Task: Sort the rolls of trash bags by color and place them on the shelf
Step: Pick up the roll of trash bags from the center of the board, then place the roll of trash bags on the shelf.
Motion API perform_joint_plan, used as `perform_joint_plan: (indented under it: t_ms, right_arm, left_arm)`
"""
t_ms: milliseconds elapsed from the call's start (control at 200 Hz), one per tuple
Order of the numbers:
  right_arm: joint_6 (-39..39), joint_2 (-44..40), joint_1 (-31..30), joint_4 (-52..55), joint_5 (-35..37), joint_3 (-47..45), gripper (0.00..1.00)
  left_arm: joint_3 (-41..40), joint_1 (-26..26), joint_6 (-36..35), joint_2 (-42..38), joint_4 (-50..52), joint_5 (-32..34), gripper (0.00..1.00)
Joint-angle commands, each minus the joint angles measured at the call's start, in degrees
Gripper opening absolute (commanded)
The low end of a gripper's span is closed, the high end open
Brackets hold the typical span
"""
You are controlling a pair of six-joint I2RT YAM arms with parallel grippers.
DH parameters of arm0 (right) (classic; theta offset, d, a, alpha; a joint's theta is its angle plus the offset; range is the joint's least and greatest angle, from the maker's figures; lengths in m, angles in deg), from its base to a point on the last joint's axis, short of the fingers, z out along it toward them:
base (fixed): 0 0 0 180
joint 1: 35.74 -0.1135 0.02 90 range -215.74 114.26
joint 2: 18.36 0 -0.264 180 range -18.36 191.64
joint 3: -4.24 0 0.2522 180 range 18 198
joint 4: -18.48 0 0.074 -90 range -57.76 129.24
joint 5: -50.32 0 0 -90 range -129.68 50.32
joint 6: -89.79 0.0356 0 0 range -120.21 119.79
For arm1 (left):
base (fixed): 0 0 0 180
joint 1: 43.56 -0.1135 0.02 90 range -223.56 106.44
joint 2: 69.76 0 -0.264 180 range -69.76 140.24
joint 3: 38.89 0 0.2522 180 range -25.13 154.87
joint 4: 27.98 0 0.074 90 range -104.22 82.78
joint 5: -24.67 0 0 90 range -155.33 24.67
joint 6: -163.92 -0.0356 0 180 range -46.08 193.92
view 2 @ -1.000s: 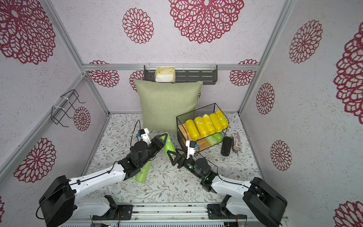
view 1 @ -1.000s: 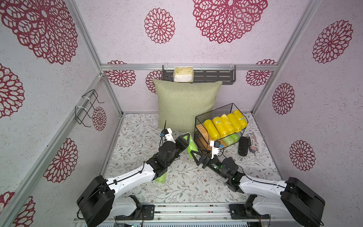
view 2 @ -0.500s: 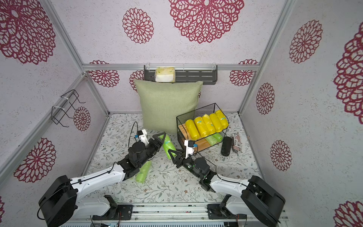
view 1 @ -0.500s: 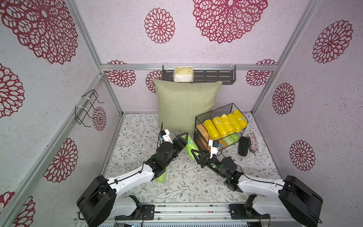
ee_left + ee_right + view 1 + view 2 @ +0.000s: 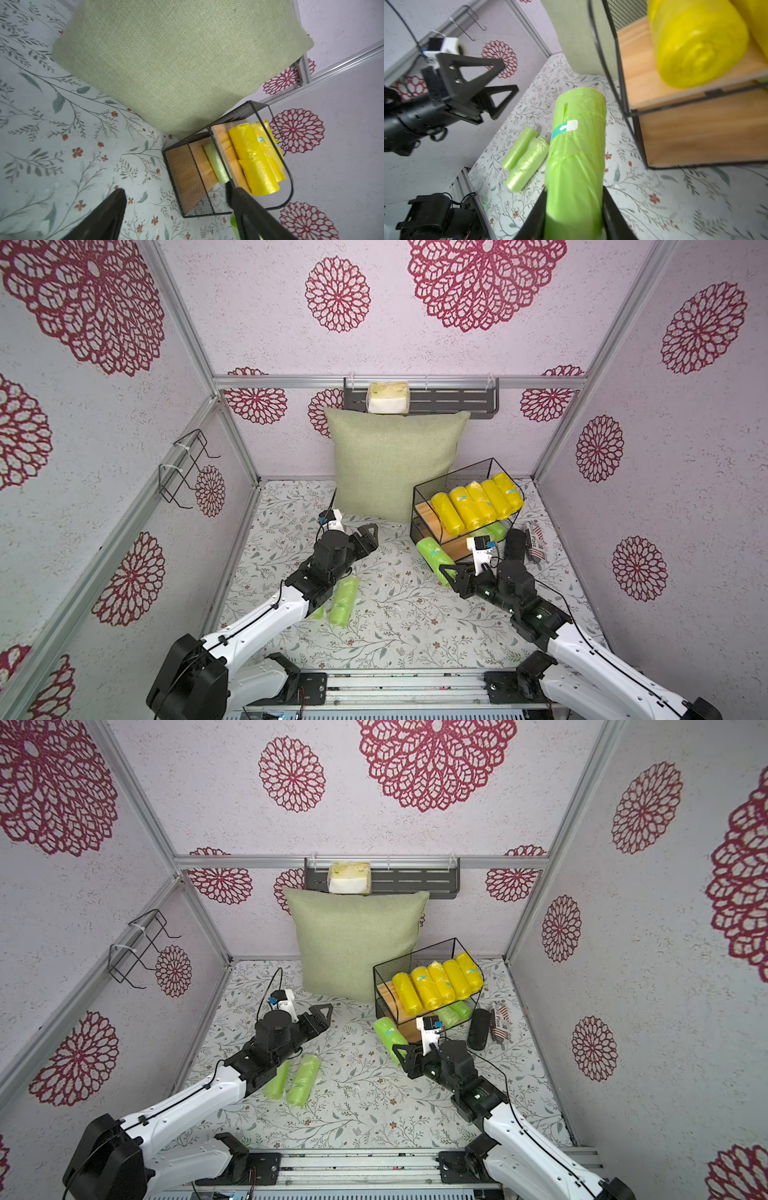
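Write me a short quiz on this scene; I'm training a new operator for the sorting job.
1. True or false: the left gripper is holding something.
2. How many yellow rolls lie on the top board of the shelf?
3. The right gripper grips: A) a green roll; B) a yellow roll; C) nothing.

Key: 1 false, its jaws are open and empty; 2 five; 3 A.

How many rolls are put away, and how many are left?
Done: five yellow rolls lie on the shelf's top board, and two green rolls sit on its lower board. In hand: the right gripper is shut on a third green roll in front of the shelf. Left: two loose green rolls on the floor; the left gripper is open and empty. Seven of ten are away.
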Motion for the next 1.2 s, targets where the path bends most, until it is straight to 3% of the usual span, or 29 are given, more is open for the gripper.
perform_joint_plan:
  t_ms: [0,300,475,930,1196]
  right_arm:
    - [-2.17,-1.10,3.23,7.36,-1.97,0.66,0.28]
    - [-5.08,0.72,16.18,7.37,-5.73,-0.53,0.28]
    - [-5.93,6.75,23.38,-3.28,-8.69,-1.39,0.29]
    - [-8.07,26.07,24.29,-37.82,-1.37,-5.42,0.34]
    - [-4.06,38.53,25.06,-52.52,-3.71,-4.93,0.36]
  left_arm:
    - [2.52,-0.62,-5.57,0.38,3.99,-2.91,0.85]
    - [3.51,-0.58,-6.04,2.65,5.23,-8.13,0.86]
    - [3.93,-0.64,-7.11,3.35,5.28,-8.04,0.86]
    - [5.02,-0.68,-6.40,5.02,5.58,-11.79,0.86]
    - [5.19,-0.65,-4.44,5.34,5.18,-13.36,0.86]
